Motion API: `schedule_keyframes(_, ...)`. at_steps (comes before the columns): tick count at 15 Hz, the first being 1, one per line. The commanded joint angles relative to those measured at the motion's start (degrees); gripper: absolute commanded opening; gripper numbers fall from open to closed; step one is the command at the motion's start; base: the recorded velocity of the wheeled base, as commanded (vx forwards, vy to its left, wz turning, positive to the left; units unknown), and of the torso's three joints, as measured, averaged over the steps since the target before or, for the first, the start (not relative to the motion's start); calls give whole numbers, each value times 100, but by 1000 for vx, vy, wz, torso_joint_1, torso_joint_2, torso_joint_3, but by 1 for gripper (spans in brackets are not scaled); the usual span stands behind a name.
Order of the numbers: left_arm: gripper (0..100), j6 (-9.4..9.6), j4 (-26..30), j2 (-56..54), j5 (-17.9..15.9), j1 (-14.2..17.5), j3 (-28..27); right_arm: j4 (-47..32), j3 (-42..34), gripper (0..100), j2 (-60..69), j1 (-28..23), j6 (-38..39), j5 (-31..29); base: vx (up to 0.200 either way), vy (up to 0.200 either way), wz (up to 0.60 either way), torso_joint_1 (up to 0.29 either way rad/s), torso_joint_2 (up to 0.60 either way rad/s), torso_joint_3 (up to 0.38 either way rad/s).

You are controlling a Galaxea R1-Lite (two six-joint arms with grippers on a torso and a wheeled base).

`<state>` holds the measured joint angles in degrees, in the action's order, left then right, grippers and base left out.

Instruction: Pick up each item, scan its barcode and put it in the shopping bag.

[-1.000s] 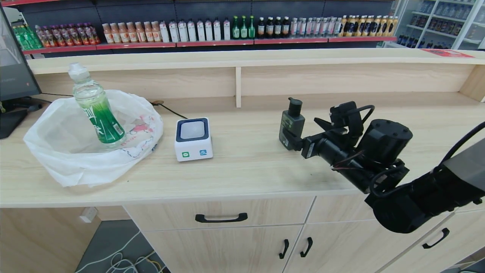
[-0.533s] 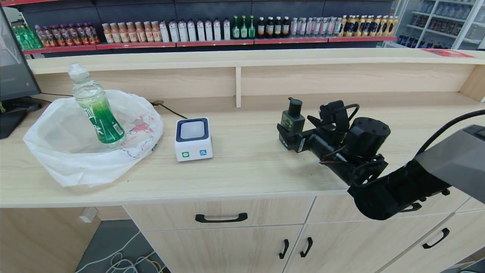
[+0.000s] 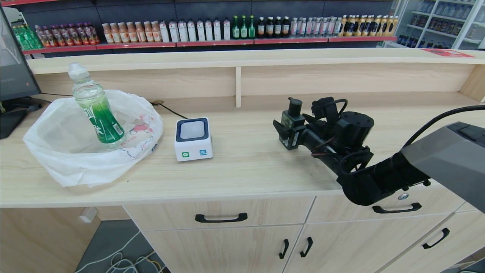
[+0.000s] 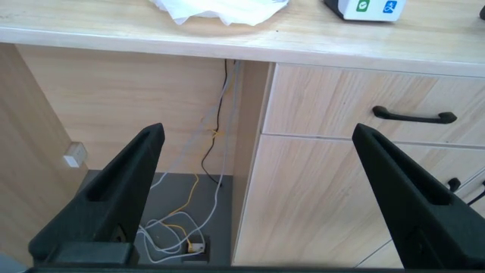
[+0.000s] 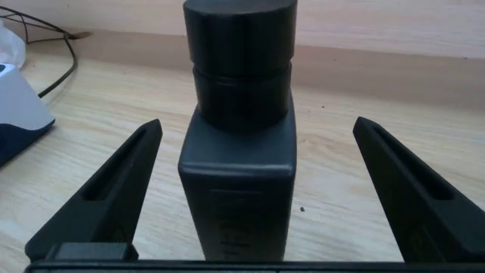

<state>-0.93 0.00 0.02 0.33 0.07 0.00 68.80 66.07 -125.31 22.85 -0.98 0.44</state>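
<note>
A dark bottle [image 3: 293, 115] with a black cap stands upright on the wooden counter [image 3: 246, 170], right of centre. My right gripper [image 3: 285, 133] is open, one finger on each side of the bottle's body; the dark bottle [image 5: 237, 163] stands between the fingers [image 5: 98, 205] without visible contact. A white shopping bag [image 3: 68, 159] lies open at the left with a green-labelled drink bottle [image 3: 97, 112] leaning in it. The white cube scanner [image 3: 193, 138] sits between bag and dark bottle. My left gripper [image 4: 258, 197] hangs open just above counter height, in front of the cabinet.
A raised wooden ledge [image 3: 242, 60] runs behind the counter. A monitor [image 3: 15, 72] stands at the far left, and a cable [image 3: 172, 110] runs behind the scanner. Drawers with black handles [image 3: 221, 218] are below. Bare counter lies between scanner and dark bottle.
My right arm has pushed forward and to the left, bringing its open fingers from beside the dark bottle to either side of it. Bag, scanner and bottles have stayed put.
</note>
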Motion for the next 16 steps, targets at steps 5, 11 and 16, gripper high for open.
schedule_keyframes(5,100,-4,0,-2,2,1,0,-60,195,100,-213,-35,62,0,0,0,0,0,0,0)
schedule_keyframes(11,100,-4,0,-2,2,1,0,-25,283,0,-196,-52,212,-9,0,0,0,0,0,0)
schedule_keyframes(16,100,-4,0,-2,2,1,0,-25,310,0,-126,-61,212,-9,0,0,0,0,0,0)
